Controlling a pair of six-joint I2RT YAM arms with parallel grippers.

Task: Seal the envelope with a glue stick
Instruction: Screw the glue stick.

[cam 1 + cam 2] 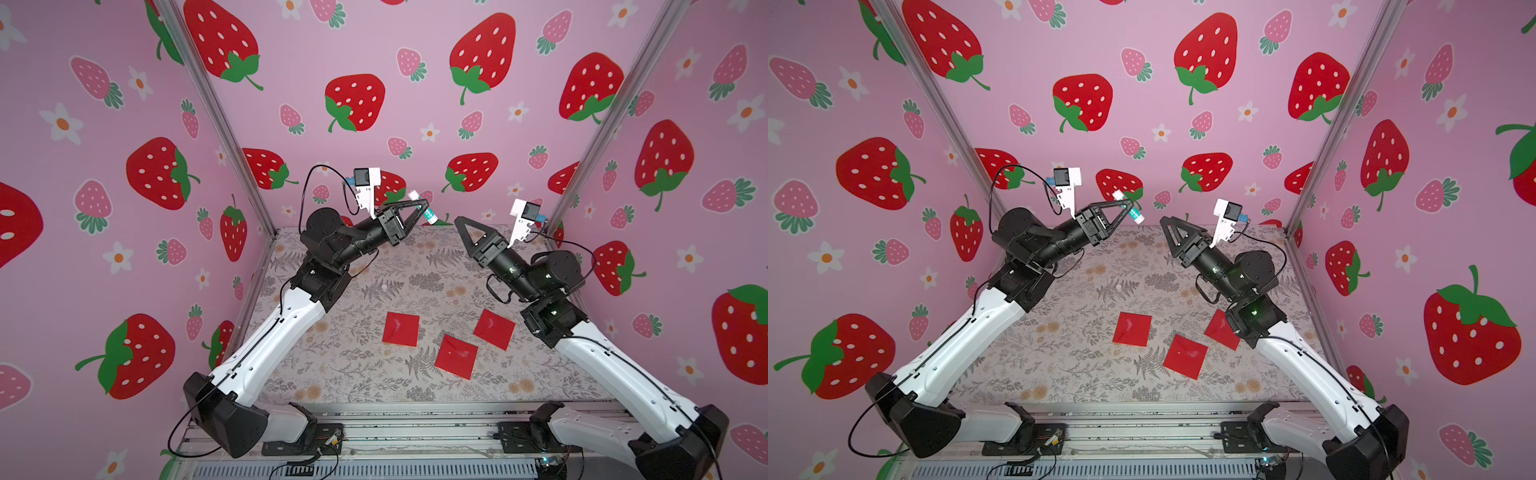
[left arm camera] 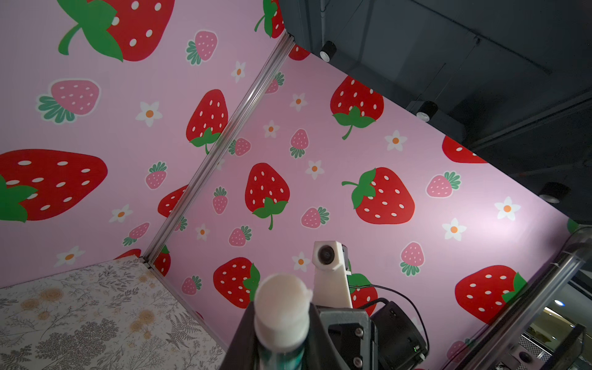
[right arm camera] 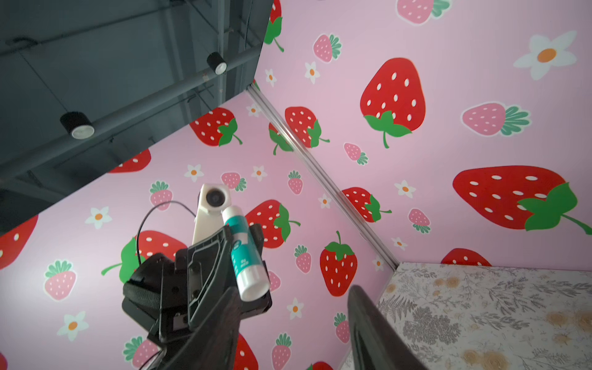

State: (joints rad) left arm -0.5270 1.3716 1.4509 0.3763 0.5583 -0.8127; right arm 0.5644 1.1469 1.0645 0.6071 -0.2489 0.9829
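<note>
Left claw clamps the glue stick across its teal band, raised over the back of the bench, as both top views show. The stick slants, its soft white end pointing up toward the back wall and its flat base pointing down toward the right claw. That claw hangs near the stick without touching it, fingers parted by a clear gap and holding nothing. Three red envelopes lie flat on the bench, well apart from both claws.
</note>
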